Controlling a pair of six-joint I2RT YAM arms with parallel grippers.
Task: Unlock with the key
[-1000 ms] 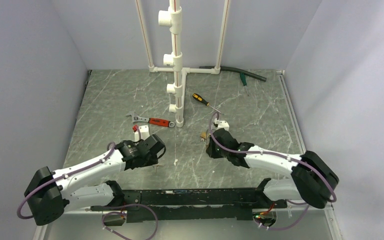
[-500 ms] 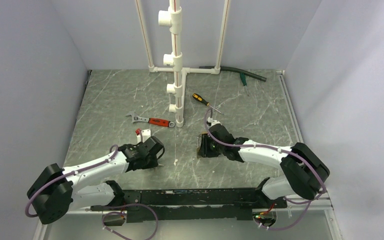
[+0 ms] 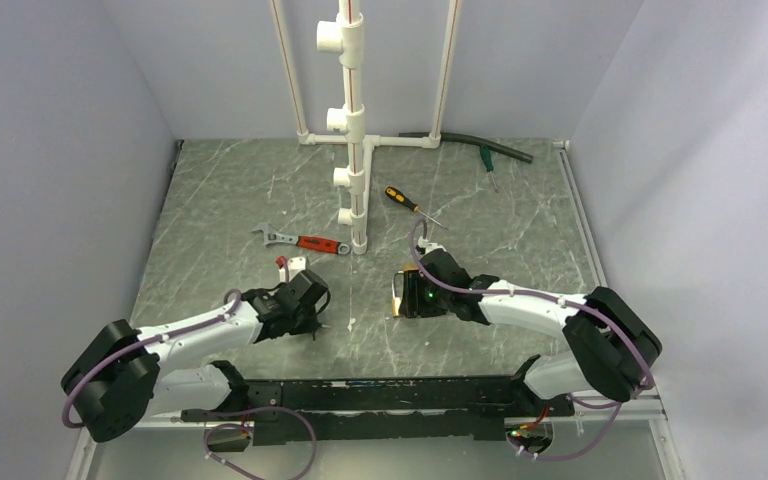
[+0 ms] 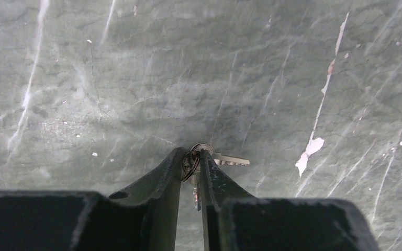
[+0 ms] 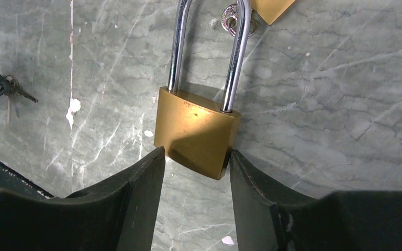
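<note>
Top view: left arm (image 3: 200, 335) and right arm (image 3: 530, 305) low over bench (image 3: 520, 230); brass padlock (image 3: 397, 293) at right arm's tip.
Left wrist: left fingers (image 4: 170, 175) narrow, pinching key (image 4: 233, 160) at bench surface, blade projecting right.
Right wrist: right fingers (image 5: 146, 178) spread, flanking padlock body, which lies flat on bench.

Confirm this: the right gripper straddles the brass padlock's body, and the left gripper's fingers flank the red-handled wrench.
One error: the left wrist view shows the left gripper flanking the key, not the wrench, which lies well away from it. The right gripper does straddle the brass padlock at its body.
</note>
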